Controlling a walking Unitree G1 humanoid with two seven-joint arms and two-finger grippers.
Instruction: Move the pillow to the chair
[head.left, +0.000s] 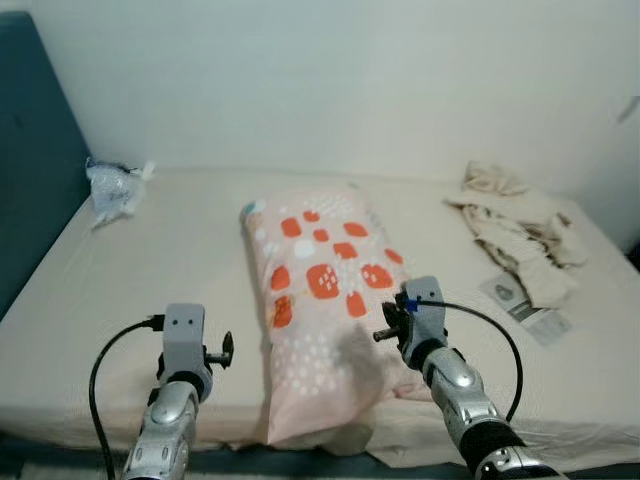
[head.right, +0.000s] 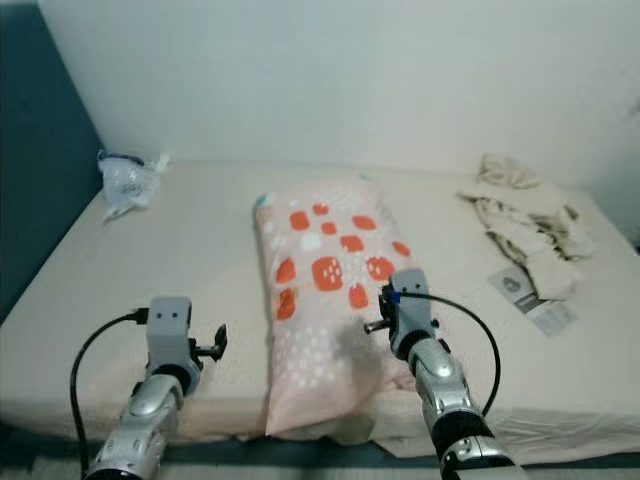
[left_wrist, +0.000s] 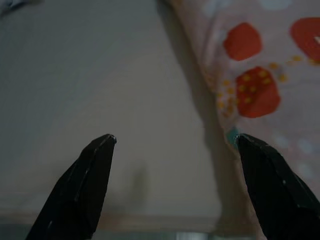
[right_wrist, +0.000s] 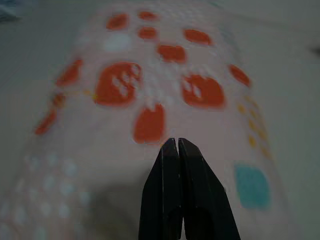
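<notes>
I see the pink spotted pillow (head.left: 325, 300) lying ungrasped on the bed (head.left: 180, 260), my left pincer (left_wrist: 175, 145) spread wide beside it, my right pincer (right_wrist: 178, 150) closed above it, chair trip undone.

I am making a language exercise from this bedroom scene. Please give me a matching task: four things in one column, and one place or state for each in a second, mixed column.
Things:
1. pillow
2. plastic bag
3. left gripper
4. right gripper

Places or states:
a. fingers shut, over the pillow
b. far left part of the bed
c. middle of the bed
d. fingers open, beside the pillow's edge

Pairs: 1-c, 2-b, 3-d, 4-a
</notes>
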